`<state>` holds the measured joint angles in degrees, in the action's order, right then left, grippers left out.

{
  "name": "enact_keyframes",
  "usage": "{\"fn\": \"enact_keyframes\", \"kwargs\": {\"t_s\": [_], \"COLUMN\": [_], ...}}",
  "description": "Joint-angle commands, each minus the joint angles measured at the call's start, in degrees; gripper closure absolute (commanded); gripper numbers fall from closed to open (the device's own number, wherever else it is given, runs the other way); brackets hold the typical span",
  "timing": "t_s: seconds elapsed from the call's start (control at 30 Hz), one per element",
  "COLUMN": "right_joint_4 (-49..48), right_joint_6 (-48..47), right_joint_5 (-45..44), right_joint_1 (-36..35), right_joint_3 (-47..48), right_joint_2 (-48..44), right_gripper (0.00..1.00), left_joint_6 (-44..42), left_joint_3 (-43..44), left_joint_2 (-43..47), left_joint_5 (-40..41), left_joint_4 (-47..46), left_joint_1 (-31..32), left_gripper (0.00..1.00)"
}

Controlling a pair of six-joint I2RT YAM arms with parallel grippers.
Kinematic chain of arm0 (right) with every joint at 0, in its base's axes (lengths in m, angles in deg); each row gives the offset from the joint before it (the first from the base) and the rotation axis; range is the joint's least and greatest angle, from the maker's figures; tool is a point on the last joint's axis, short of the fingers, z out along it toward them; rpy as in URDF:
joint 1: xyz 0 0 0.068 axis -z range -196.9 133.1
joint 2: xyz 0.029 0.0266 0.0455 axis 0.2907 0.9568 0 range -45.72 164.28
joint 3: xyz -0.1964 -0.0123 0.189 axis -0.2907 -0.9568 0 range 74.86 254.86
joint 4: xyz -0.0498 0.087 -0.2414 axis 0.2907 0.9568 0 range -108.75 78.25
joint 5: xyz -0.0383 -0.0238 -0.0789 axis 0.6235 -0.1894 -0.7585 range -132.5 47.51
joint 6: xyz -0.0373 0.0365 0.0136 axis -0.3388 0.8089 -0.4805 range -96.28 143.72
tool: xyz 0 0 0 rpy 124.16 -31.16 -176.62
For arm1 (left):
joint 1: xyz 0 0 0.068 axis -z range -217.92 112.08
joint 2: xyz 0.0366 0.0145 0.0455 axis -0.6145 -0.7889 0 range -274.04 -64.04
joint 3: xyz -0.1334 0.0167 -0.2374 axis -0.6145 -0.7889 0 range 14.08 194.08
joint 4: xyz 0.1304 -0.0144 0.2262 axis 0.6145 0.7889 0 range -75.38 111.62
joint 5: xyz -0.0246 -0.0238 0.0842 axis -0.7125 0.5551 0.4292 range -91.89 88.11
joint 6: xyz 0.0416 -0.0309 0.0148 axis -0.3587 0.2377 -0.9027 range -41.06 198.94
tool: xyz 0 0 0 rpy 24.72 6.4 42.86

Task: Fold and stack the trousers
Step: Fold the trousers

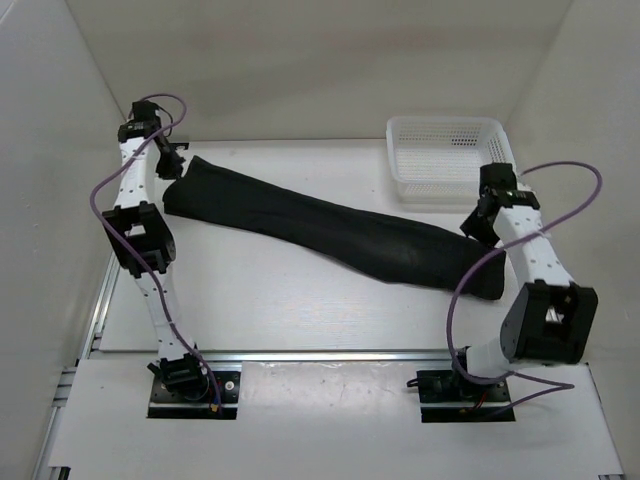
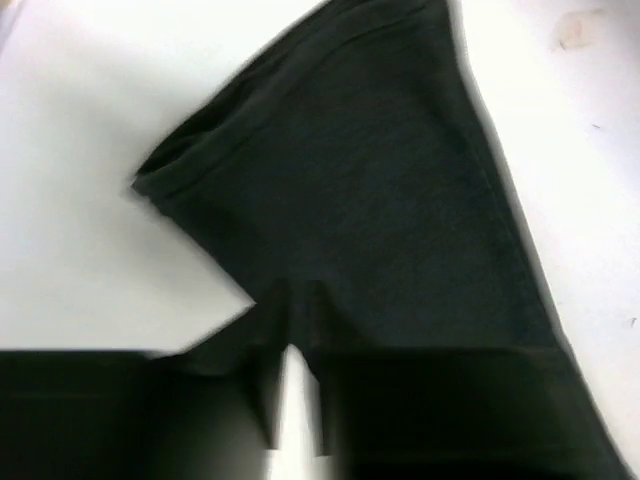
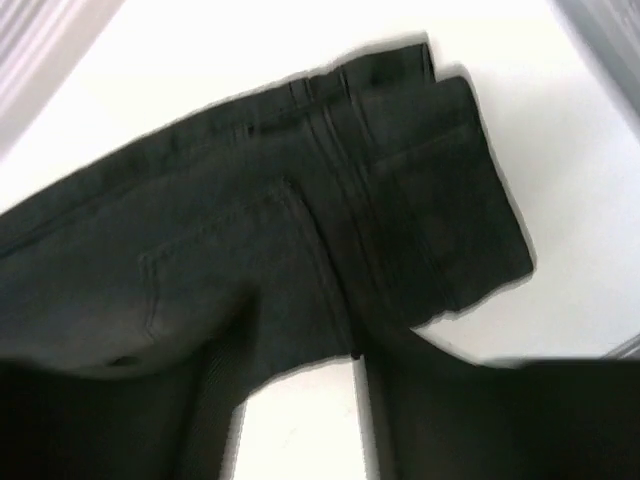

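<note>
The black trousers [image 1: 330,225] lie stretched flat on the white table, slanting from the far left to the near right. My left gripper [image 1: 172,162] is at their far-left leg end. In the left wrist view the cuff end [image 2: 370,200] fills the frame, and the left gripper [image 2: 292,300] has its fingers close together above the cloth edge. My right gripper [image 1: 478,222] is over the waist end at the right. In the right wrist view the waistband and back pockets [image 3: 250,230] show, and the right gripper [image 3: 300,345] is open with its tips at the cloth edge.
A white mesh plastic basket [image 1: 445,160] stands at the back right, just behind the right gripper. White walls close in the table on the left, back and right. The arm bases sit on a rail at the near edge.
</note>
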<state>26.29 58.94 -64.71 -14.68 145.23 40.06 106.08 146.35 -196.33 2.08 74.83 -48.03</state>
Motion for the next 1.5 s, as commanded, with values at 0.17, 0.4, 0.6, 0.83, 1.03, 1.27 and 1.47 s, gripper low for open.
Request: {"fn": "enact_keyframes", "kwargs": {"t_s": [0.17, 0.4, 0.6, 0.83, 1.03, 1.27, 1.47], "right_joint_4": [-0.03, -1.09, -0.56, -4.95, -5.48, -1.46, -0.74], "right_joint_6": [3.01, 3.10, 3.63, 7.75, 11.80, 14.16, 14.17], "right_joint_5": [22.90, 26.26, 31.97, 37.51, 34.70, 25.56, 21.60], "right_joint_1": [2.88, 3.49, 7.71, 12.81, 12.81, 13.34, 13.34], "right_joint_3": [-12.97, -14.65, -16.22, -21.76, -24.67, -26.42, -27.31], "right_joint_2": [-10.18, -10.72, -10.19, -6.51, -8.69, -12.03, -19.24], "right_gripper": [0.77, 0.36, 0.11, 0.13, 0.16, 0.23, 0.41], "left_joint_6": [-1.38, 0.55, 3.18, 3.71, 3.71, 3.19, 2.66], "left_joint_3": [-14.67, -10.19, -6.94, -4.30, -5.62, -6.14, -5.62], "left_joint_2": [8.38, -2.96, -8.15, -11.06, -7.55, -4.91, -4.29], "left_joint_5": [0.70, -2.74, -2.74, -3.79, -2.74, -3.26, -3.79], "left_joint_4": [0.26, 0.26, -0.62, -0.62, -0.62, -0.09, 0.44], "left_joint_1": [-6.15, -6.15, -5.10, -5.10, -5.62, -6.77, -6.77], "left_gripper": [0.11, 0.04, 0.05, 0.89, 0.89, 0.89, 0.89]}}
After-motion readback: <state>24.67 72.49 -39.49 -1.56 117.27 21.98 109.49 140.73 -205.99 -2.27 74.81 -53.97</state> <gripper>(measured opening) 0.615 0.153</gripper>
